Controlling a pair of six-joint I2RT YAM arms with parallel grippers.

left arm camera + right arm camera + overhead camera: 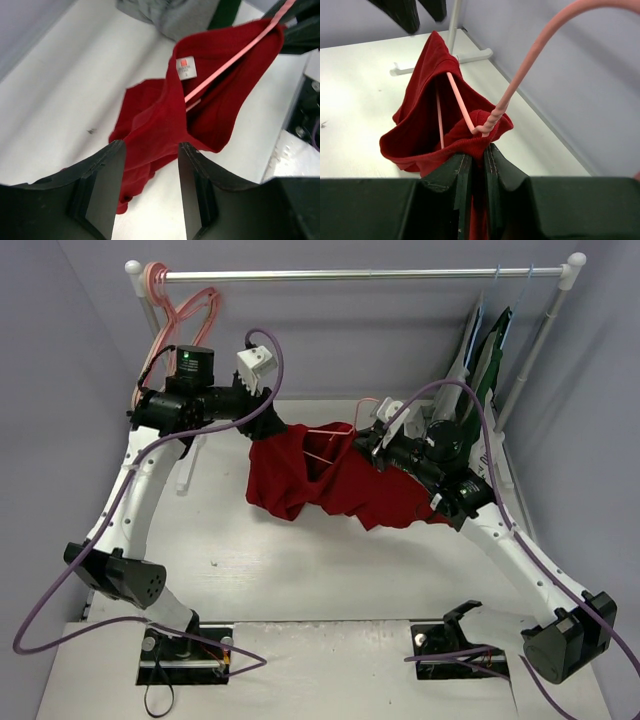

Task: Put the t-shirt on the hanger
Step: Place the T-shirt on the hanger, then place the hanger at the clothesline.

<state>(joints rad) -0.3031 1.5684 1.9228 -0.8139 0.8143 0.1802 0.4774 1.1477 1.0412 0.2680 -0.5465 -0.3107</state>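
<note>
The red t-shirt (330, 485) hangs bunched between my two grippers over the table. The pink hanger (322, 448) is inside it: one arm pushes the fabric up into a peak (434, 42), and the hook (520, 75) comes out of the neck. My right gripper (479, 152) is shut on the shirt's neck fabric just below the hanger's twisted stem. My left gripper (150, 155) is open and empty, close above the shirt's far shoulder (155, 125). The white label (186, 68) shows inside the neck, next to the hanger arm (235, 57).
A metal rail (360, 275) spans the back, with spare pink hangers (175, 310) at its left end. Grey and dark green garments (485, 350) hang at its right end. The rack's white foot (445, 62) lies on the table behind the shirt.
</note>
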